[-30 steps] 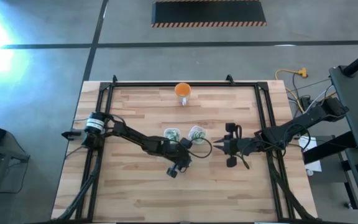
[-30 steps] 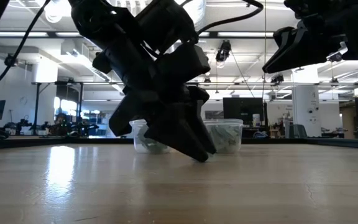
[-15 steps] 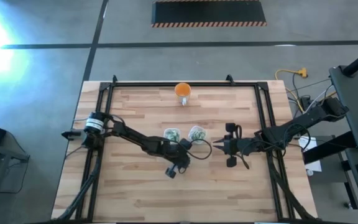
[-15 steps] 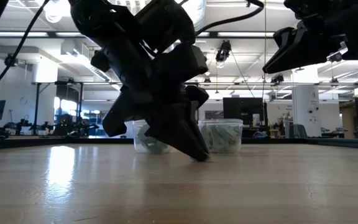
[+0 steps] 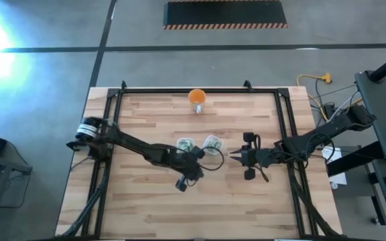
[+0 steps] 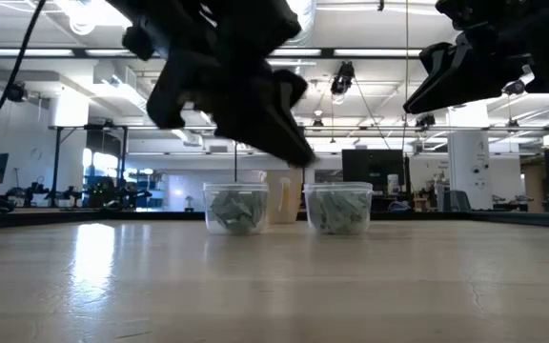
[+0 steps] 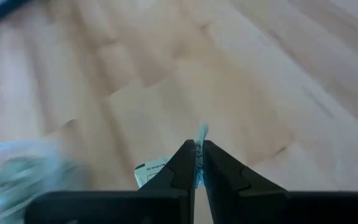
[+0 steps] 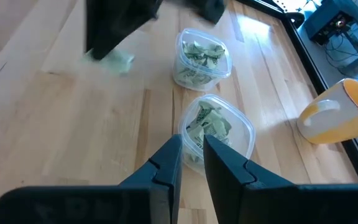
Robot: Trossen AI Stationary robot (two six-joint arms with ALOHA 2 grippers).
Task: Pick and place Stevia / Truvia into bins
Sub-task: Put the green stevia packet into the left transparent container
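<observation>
- The right gripper [image 8: 192, 155] is seen with its two dark fingers [image 8: 164, 163] close together, a narrow gap left between them and nothing held.
- Two clear bins are set on the wooden table [image 8: 55, 137], close to each other.
- The nearer bin [image 8: 217, 131] lies just past the fingertips; the farther bin [image 8: 202, 56] stands beyond it. Both are filled with green-and-white sachets [image 8: 199, 52].
- An orange cup [image 8: 345, 115] is seen near the table's black edge rail [image 8: 303, 50].
- The left arm [image 8: 120, 22] is raised over the table beside the farther bin, and a blurred pale green sachet [image 8: 120, 60] is seen at its lower end.
</observation>
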